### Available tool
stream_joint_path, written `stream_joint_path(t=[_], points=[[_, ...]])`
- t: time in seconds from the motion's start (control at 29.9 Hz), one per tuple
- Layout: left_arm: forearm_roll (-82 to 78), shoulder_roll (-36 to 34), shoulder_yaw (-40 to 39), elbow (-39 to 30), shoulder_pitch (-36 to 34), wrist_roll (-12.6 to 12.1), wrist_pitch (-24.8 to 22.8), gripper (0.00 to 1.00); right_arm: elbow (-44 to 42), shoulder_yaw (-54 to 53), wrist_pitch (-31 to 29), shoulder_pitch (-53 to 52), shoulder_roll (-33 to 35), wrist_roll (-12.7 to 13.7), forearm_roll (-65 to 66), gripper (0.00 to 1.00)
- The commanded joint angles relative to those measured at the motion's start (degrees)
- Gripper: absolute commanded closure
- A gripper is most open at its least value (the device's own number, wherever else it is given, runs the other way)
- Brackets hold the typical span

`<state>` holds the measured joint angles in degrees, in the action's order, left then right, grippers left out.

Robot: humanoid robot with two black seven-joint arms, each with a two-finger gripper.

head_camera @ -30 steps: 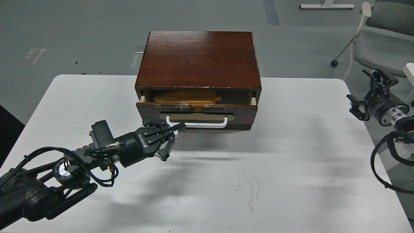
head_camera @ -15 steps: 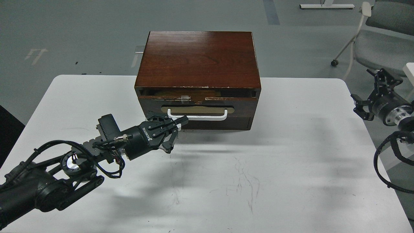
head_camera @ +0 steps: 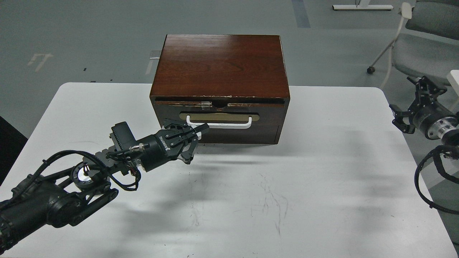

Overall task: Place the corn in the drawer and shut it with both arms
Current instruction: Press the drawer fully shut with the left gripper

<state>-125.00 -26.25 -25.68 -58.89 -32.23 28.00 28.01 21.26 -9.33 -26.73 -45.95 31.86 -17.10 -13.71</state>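
The dark brown drawer [head_camera: 267,120] with its white bar handle [head_camera: 222,125] sits pushed into the wooden cabinet [head_camera: 220,64], its front about flush, with only a thin dark gap under the chipped top edge. The corn is hidden inside. My left gripper [head_camera: 196,143] is closed. Its fingertips touch the drawer front at the handle's left end. My right gripper [head_camera: 408,102] is open and empty, off the table's right edge and far from the drawer.
The cabinet stands at the back middle of the white table [head_camera: 287,197], which has scuff marks. A grey wheeled chair [head_camera: 423,46] stands behind my right arm, past the table's right edge. Black cables [head_camera: 425,179] hang from my right arm.
My left gripper pushed forward against the drawer front and the drawer slid shut, hiding the corn. My right gripper drew slightly back to the right.
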Motion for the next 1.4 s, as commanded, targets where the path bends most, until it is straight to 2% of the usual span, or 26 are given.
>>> stream_joint_path(t=[0.0, 0.77, 0.94, 1.0, 1.14, 1.34, 1.37], points=[[0.0, 0.0, 0.0, 0.3, -0.1, 0.0, 0.0, 1.0, 0.0, 0.0, 0.0, 0.0, 0.0, 0.0, 0.0, 0.04], [0.0, 0.8, 0.8, 1.1, -1.3, 0.0, 0.0, 1.0, 0.0, 0.0, 0.0, 0.1, 0.0, 0.0, 0.0, 0.03], [0.0, -0.1, 1.6, 1.0, -0.4, 0.0, 0.0, 0.86, 0.0, 0.0, 0.1, 0.0, 0.0, 0.0, 0.1, 0.03], [0.0, -0.4, 2.0, 0.7, 0.7, 0.0, 0.0, 0.78, -0.1, 0.0, 0.3, 0.0, 0.0, 0.0, 0.1, 0.03], [0.0, -1.3, 2.0, -1.0, 1.7, 0.0, 0.0, 0.71, -0.1, 0.0, 0.3, 0.0, -0.4, 0.0, 0.1, 0.03], [0.0, -3.6, 2.0, -12.5, 3.0, 0.0, 0.0, 0.58, -1.7, 0.0, 0.3, 0.0, -1.5, 0.0, 0.1, 0.03], [0.3, -3.7, 2.0, -16.1, 3.9, 0.0, 0.0, 0.48, -1.7, -0.1, 0.3, -0.1, -1.9, 0.0, 0.1, 0.03]])
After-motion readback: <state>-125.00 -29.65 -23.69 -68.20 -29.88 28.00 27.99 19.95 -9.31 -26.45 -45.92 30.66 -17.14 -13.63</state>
